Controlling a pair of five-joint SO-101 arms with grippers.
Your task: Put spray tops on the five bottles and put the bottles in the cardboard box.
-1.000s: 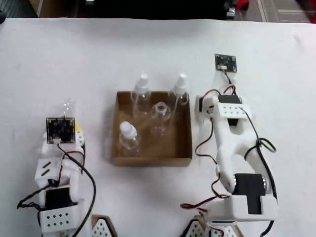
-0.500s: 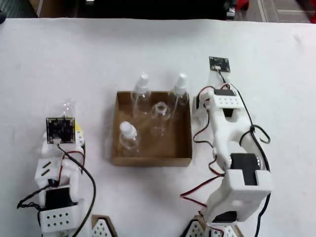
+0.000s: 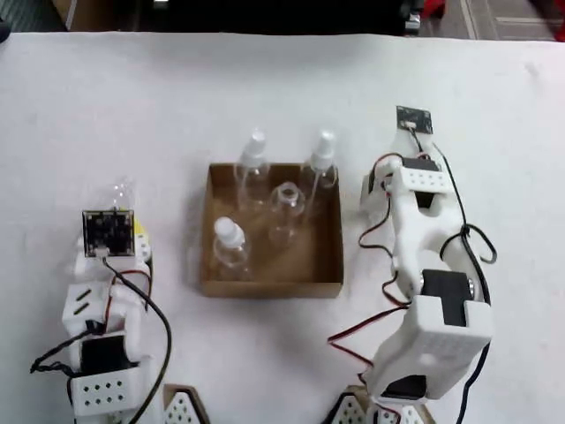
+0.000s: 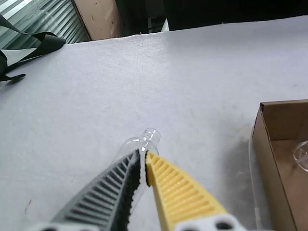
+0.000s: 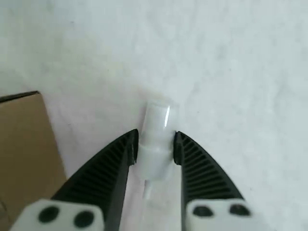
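Observation:
The cardboard box (image 3: 333, 265) holds three clear bottles with white spray tops (image 3: 254, 146) (image 3: 324, 146) (image 3: 228, 231) and one open-necked bottle (image 3: 287, 199). A fifth, topless bottle (image 4: 150, 136) lies on the table left of the box, seen as bottle (image 3: 119, 190) from above. My left gripper (image 4: 144, 155) is shut, its grey and yellow fingers lying over that bottle's body. To the right of the box my right gripper (image 5: 155, 137) is shut on a white spray top (image 5: 157, 126), whose thin tube points back toward the wrist.
White cloth covers the table (image 3: 132, 97). The left arm (image 3: 101, 309) sits at the front left, the right arm (image 3: 415, 203) close beside the box's right wall. A black strap (image 4: 29, 43) lies far off at the table's edge.
The right arm's wrist swung slightly left, then right and away from the box, while its base link rose and turned. The left arm and all bottles stayed still.

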